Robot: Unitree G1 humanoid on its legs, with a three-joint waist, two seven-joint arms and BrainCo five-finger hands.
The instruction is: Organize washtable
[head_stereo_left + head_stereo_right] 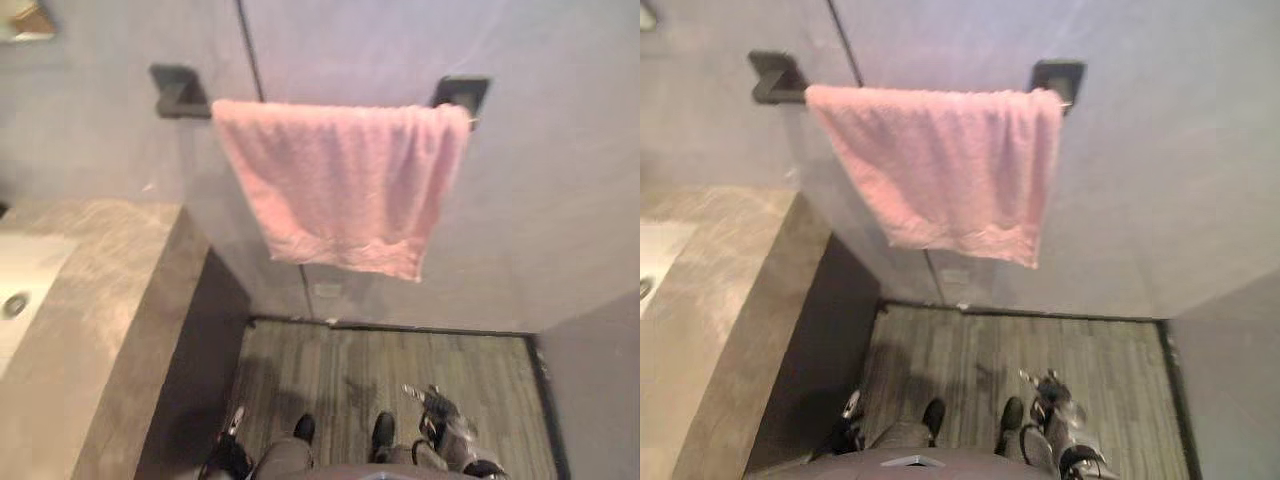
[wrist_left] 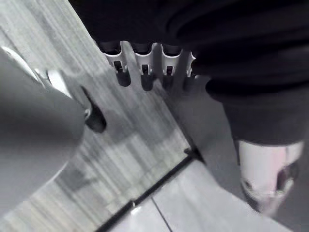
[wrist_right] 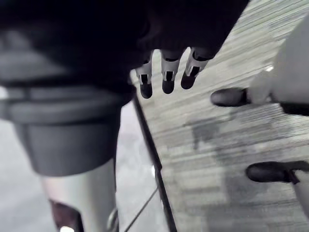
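Note:
A pink towel hangs folded over a black wall bar, its lower edge slanting down to the right. At the left stands the stone washtable with a white sink set into it. Both arms hang low beside me, far below the towel and the counter. My left hand has relaxed fingers over the wooden floor and holds nothing. My right hand is likewise relaxed and empty, and it also shows low in the eye view as the right hand.
Grey tiled wall behind the towel. The washtable's dark side panel borders a strip of wood-plank floor. A grey wall or panel closes the floor on the right.

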